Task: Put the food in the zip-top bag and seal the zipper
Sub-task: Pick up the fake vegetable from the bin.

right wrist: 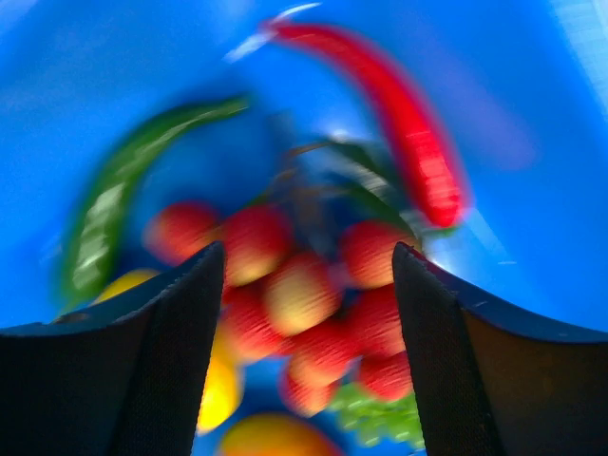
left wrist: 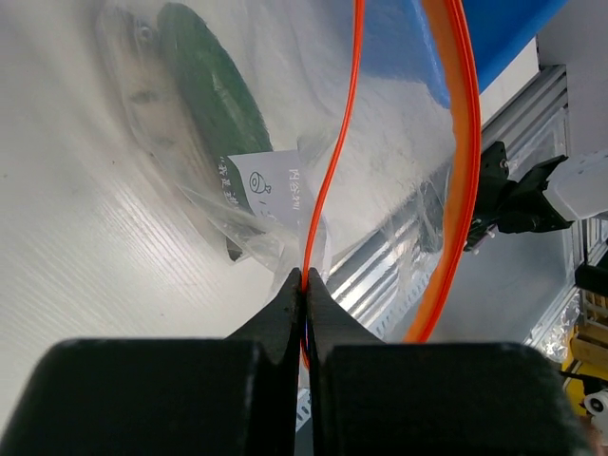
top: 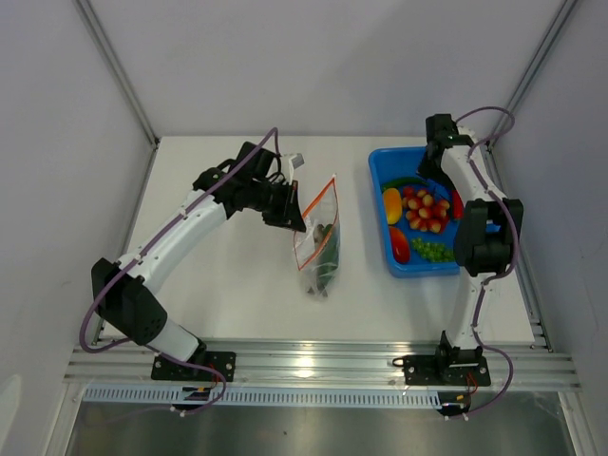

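Note:
The clear zip-top bag [top: 321,245] stands mid-table with its mouth agape. My left gripper [top: 292,215] is shut on one lip of the orange zipper [left wrist: 324,180]; the other lip [left wrist: 463,142] bows away to the right. A green cucumber [left wrist: 214,100] and a greyish item lie inside the bag. My right gripper [right wrist: 309,261] hangs open over the cherry tomatoes [right wrist: 304,294] in the tub, with nothing between its fingers. Around them lie a red chilli [right wrist: 408,123], a green chilli [right wrist: 109,223], grapes [right wrist: 380,418] and a mango [top: 390,204].
The blue tub [top: 378,166] holding the loose food sits at the right of the table, with my right arm [top: 484,233] beside it. White walls close in the table's left, back and right. An aluminium rail [top: 313,361] runs along the near edge.

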